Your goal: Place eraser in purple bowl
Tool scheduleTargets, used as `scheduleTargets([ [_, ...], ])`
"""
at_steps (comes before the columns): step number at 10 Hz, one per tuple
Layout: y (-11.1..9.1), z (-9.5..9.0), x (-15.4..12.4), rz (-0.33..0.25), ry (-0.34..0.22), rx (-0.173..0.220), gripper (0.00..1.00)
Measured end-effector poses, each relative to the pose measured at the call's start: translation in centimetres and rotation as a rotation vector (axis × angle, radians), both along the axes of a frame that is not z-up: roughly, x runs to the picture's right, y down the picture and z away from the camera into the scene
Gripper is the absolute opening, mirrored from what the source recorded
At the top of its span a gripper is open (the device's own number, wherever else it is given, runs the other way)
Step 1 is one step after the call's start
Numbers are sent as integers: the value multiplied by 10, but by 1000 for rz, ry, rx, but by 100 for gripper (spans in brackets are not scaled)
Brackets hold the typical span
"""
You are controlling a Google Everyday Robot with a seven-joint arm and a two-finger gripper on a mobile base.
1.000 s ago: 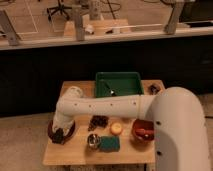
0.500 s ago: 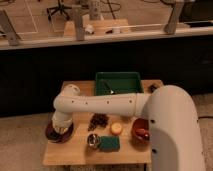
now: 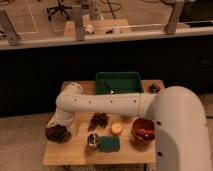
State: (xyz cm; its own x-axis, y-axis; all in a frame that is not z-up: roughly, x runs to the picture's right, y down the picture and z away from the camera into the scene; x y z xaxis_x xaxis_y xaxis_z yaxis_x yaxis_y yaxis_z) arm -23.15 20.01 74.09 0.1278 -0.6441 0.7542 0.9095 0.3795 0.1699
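A wooden table (image 3: 75, 150) stands on pale carpet; behind it runs a dark low wall. Beyond, office chairs (image 3: 60, 7) on light floor; dim warm light.

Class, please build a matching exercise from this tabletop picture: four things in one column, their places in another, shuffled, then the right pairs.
Things:
1. green tray
2. purple bowl
3. orange-red bowl
4. teal-green sponge

Places:
A. front edge, middle of the table
B. back of the table
C. left side, under the end effector
D. right side, beside the robot's body

Pairs: 1-B, 2-C, 3-D, 4-A
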Motion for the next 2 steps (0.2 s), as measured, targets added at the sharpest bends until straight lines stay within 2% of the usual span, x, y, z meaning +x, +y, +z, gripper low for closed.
scheduleTargets([
  [2,-10,-13,12,49,-4,13,80],
])
